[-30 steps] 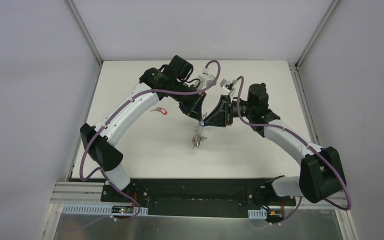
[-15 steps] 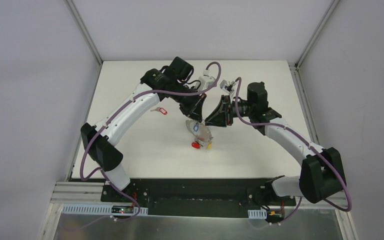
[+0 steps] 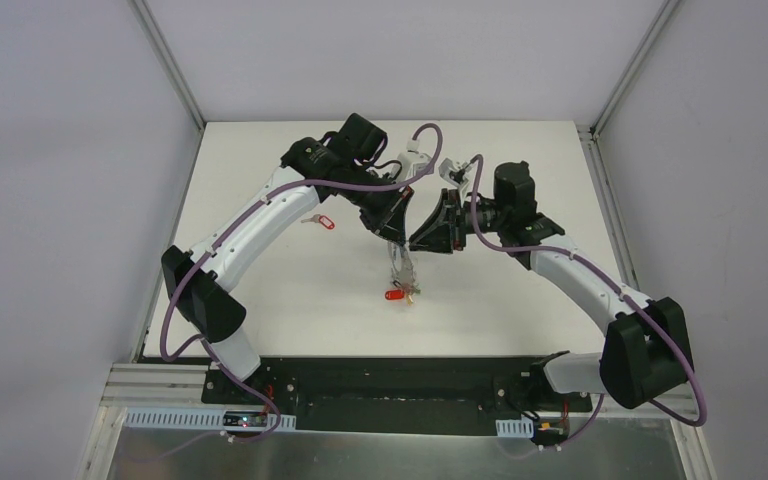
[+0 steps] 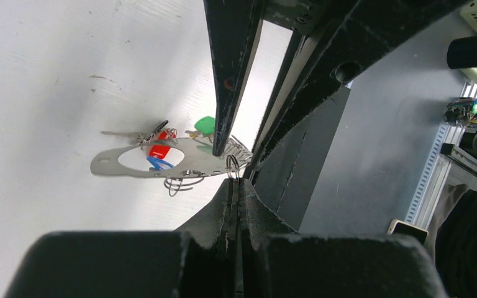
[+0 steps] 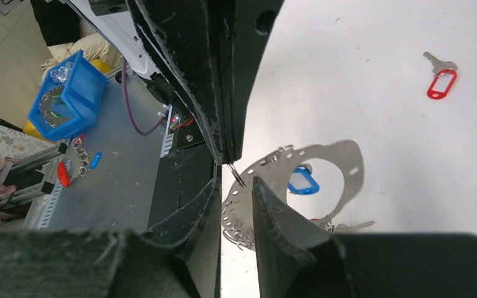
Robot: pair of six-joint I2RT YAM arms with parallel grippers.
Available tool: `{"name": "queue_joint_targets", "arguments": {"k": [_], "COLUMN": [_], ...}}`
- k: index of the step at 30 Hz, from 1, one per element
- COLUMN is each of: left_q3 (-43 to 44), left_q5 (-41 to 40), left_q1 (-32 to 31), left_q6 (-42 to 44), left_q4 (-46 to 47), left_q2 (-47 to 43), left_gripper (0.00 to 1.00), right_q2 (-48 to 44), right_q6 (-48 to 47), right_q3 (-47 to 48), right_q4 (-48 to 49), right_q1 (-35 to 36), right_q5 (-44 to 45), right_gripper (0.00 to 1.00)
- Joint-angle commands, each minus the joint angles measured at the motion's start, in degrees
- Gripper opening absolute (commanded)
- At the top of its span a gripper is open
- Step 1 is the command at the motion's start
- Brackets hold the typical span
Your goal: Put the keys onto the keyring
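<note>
The keyring (image 3: 400, 266), a flat grey metal loop with small holes and small wire rings, hangs under the two grippers at mid-table. Keys with red (image 3: 393, 294) and yellow tags dangle from its low end. My left gripper (image 3: 393, 235) is shut on a small wire ring (image 4: 234, 167) at the keyring's (image 4: 109, 167) edge. Red (image 4: 158, 151), blue (image 4: 156, 163) and green (image 4: 205, 125) tags hang by it. My right gripper (image 5: 236, 180) is open, its fingertips on either side of that wire ring, close against the left fingers. The keyring (image 5: 349, 162) and a blue tag (image 5: 302, 180) show beyond.
A loose key with a red tag (image 3: 320, 221) lies on the white table (image 3: 260, 300) left of the grippers, under the left arm; it also shows in the right wrist view (image 5: 441, 82). Grey walls enclose the table on three sides.
The hanging keyring swung flat-on half a second ago and now hangs edge-on again, with the red tag lower. Both grippers stay close together; the right one has hardly moved.
</note>
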Motion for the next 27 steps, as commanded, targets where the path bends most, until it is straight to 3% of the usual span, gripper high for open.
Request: {"name": "queue_joint_targets", "arguments": {"k": [1, 8, 14, 19, 22, 27], "left_q3": [0.6, 0.45, 0.38, 0.6, 0.12, -7.23], "left_q5": [3.38, 3.78, 3.9, 4.51, 6.09, 11.08], "left_q1": [-0.33, -0.33, -0.33, 0.12, 1.3, 5.75], "left_q6": [-0.52, -0.55, -0.24, 0.84, 1.18, -7.13], "left_q4": [0.69, 0.73, 0.82, 1.17, 2.74, 14.79], "left_q2": [-1.29, -1.17, -0.91, -1.44, -2.8, -7.57], "left_gripper": [0.0, 0.0, 0.0, 0.0, 0.01, 0.2], "right_q2": [-0.68, -0.48, -0.5, -0.74, -0.48, 0.6], "right_q6": [-1.5, -1.58, -0.95, 1.92, 11.77, 30.16], "right_q3": [2.62, 2.57, 2.71, 2.66, 0.42, -4.24], "right_q4": [0.86, 0.81, 1.08, 2.32, 12.21, 33.45], "right_q1": [1.46, 2.32, 2.4, 2.15, 1.52, 0.4], "right_q5": [-2.19, -2.59, -2.85, -2.56, -1.93, 0.35], "right_gripper": [0.26, 0.18, 0.01, 0.0, 0.0, 0.0]}}
